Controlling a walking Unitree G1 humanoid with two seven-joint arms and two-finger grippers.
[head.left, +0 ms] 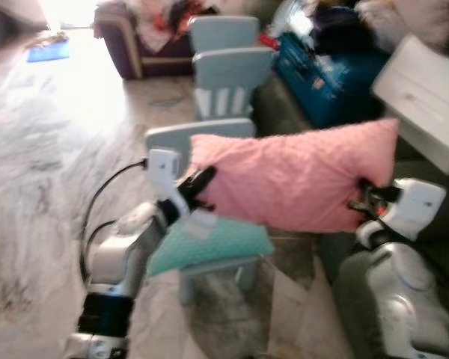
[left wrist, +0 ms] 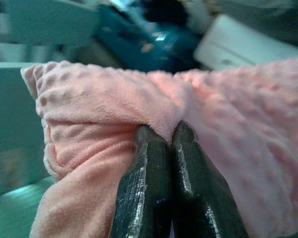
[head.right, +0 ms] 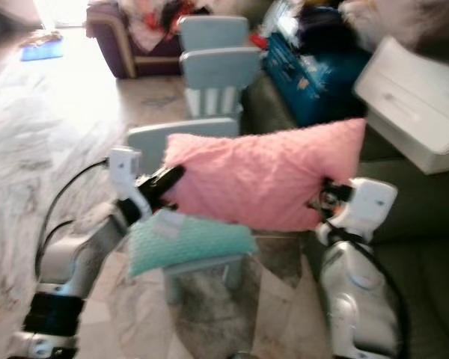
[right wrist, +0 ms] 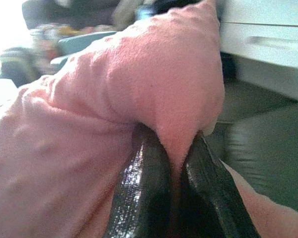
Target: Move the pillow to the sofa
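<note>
A pink pillow (head.left: 295, 178) hangs in the air between my two arms, above a small light-blue chair. My left gripper (head.left: 200, 182) is shut on the pillow's left edge; in the left wrist view its fingers (left wrist: 144, 183) pinch a fold of pink fabric (left wrist: 114, 109). My right gripper (head.left: 361, 196) is shut on the pillow's right end, and in the right wrist view its fingers (right wrist: 139, 193) squeeze the pink cloth (right wrist: 154, 84). The dark grey-green sofa (head.left: 434, 217) lies to the right, beside and beyond my right arm.
A teal cushion (head.left: 209, 247) lies on the small chair (head.left: 176, 138) under the pillow. Two more light-blue chairs (head.left: 228, 71) stand behind it. A white box (head.left: 426, 97) and a blue bag (head.left: 329, 75) sit on the sofa side. Marble floor (head.left: 45, 149) stretches left.
</note>
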